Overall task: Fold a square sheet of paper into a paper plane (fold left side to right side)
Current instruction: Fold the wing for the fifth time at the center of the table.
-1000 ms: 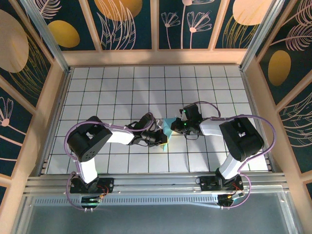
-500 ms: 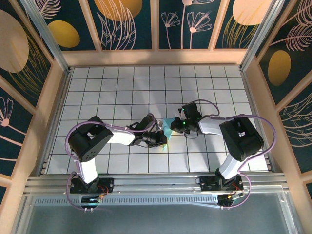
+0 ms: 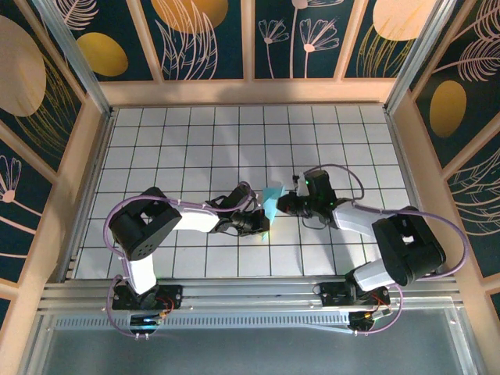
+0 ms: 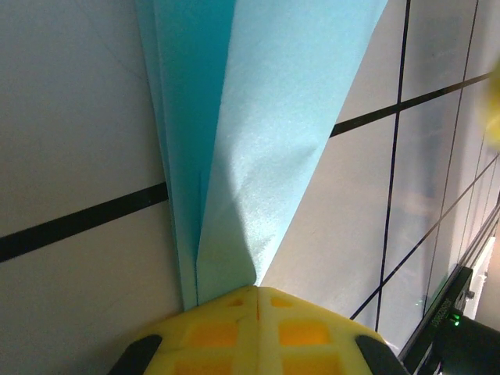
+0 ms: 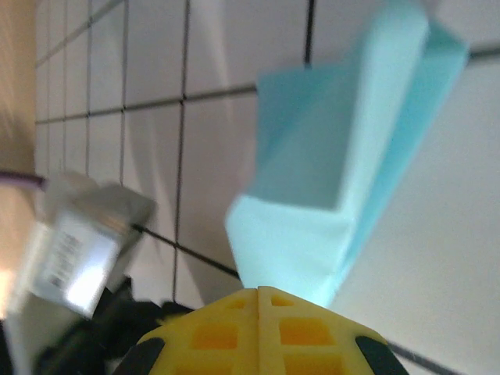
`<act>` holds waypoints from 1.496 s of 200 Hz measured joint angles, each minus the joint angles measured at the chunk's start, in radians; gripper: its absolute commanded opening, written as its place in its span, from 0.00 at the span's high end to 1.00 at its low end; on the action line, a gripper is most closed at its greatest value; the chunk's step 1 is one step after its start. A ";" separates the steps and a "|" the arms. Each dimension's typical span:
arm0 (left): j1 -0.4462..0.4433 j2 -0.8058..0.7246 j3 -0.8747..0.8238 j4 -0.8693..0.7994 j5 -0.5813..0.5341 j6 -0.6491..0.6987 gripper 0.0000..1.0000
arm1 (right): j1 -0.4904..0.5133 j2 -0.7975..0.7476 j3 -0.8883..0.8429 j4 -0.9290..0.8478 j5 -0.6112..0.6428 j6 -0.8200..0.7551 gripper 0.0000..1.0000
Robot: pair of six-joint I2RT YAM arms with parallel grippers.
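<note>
The square sheet of paper (image 3: pixel 271 205) lies mid-table, folded into a narrow teal-blue strip with one flap standing up. My left gripper (image 3: pixel 261 226) is shut, its yellow tips (image 4: pixel 258 291) pinching the near end of the folded paper (image 4: pixel 258 117). My right gripper (image 3: pixel 283 205) is shut at the paper's right side. In the right wrist view a pale raised flap (image 5: pixel 312 226) bends toward the closed tips (image 5: pixel 259 291) and runs in behind them.
White tiled floor (image 3: pixel 195 141) with dark grid lines stretches all round the paper. Wooden walls (image 3: pixel 94 156) fence the table on three sides. A metal rail (image 3: pixel 250 293) runs along the near edge by the arm bases.
The right arm has swung to the right, its elbow now farther out, with the wrist drawn slightly right. The paper's flap stands taller. The left arm has hardly moved.
</note>
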 measured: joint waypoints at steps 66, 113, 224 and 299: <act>-0.005 0.000 0.007 -0.012 -0.010 0.001 1.00 | 0.017 0.068 -0.023 0.129 -0.033 -0.005 1.00; -0.005 0.000 0.010 -0.019 -0.011 0.001 1.00 | 0.020 0.157 0.000 0.154 -0.035 -0.024 1.00; -0.006 0.005 0.032 -0.053 -0.021 0.017 1.00 | 0.004 0.257 0.078 0.138 -0.014 -0.098 1.00; -0.006 0.011 0.045 -0.060 -0.029 0.024 1.00 | -0.107 0.283 0.119 0.111 -0.035 -0.145 1.00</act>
